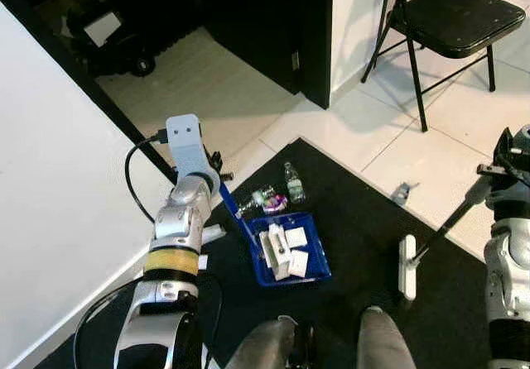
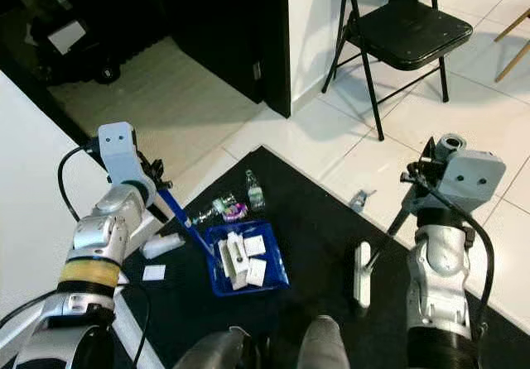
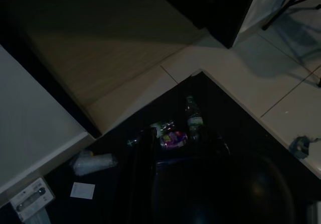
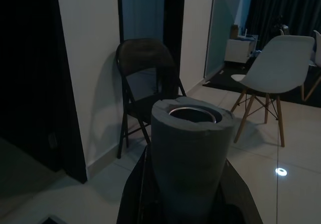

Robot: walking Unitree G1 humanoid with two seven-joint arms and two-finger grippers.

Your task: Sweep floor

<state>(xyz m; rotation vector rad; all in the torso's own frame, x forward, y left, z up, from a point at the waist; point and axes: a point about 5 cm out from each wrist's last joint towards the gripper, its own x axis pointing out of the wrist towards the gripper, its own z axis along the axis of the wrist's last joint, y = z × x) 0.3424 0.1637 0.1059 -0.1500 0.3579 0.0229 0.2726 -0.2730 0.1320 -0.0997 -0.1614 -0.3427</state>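
I see a black mat (image 1: 373, 220) over pale floor tiles (image 1: 447, 162), a folding chair (image 1: 451, 17) upper right. My left gripper (image 1: 217, 169) clamps the blue dustpan (image 1: 290, 253) handle. My right gripper (image 2: 418, 179) clamps the broom (image 2: 364, 274) handle.

This looks like a home. Pale floor tiles (image 1: 464, 162) meet a dark rug (image 1: 364, 220) beside a black folding chair (image 1: 451, 17). A white dining chair (image 4: 281, 63) stands on the same tiles.

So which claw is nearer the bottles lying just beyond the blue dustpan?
Left. The left claw holds the blue dustpan handle right beside the bottles; the right claw holds the broom handle across the mat.
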